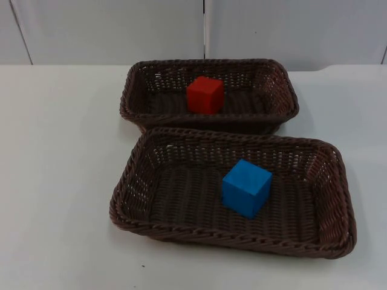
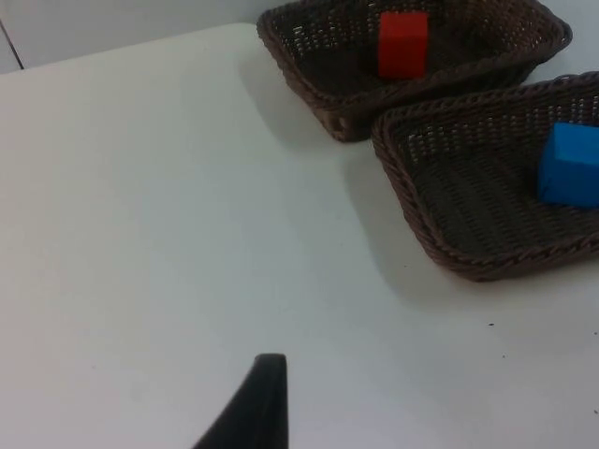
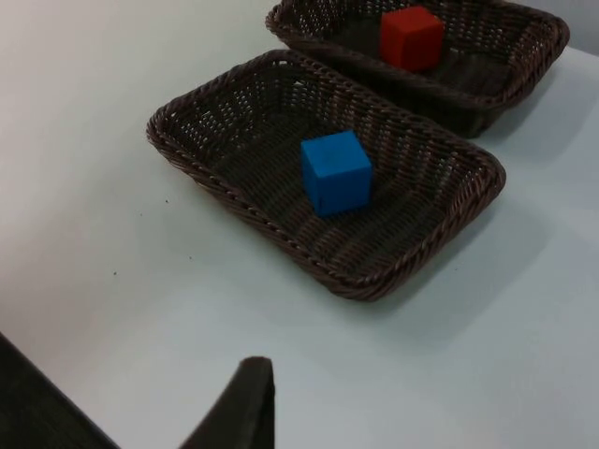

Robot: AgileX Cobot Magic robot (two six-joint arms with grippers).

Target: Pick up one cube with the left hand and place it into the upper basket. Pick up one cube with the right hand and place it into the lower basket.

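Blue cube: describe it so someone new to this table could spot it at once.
On the white table sit two brown wicker baskets, one behind the other. The lower basket, nearer the camera in the top view, holds the blue cube on its floor, right of centre. The upper basket holds a red cube, so colour and basket settle it.

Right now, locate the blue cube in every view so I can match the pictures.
Top view: the blue cube lies inside the lower basket, right of its middle.
Left wrist view: the cube sits in the same basket, cut by the picture's edge.
Right wrist view: the cube rests near the basket's middle.
Shared landmark: the red cube in the upper basket.
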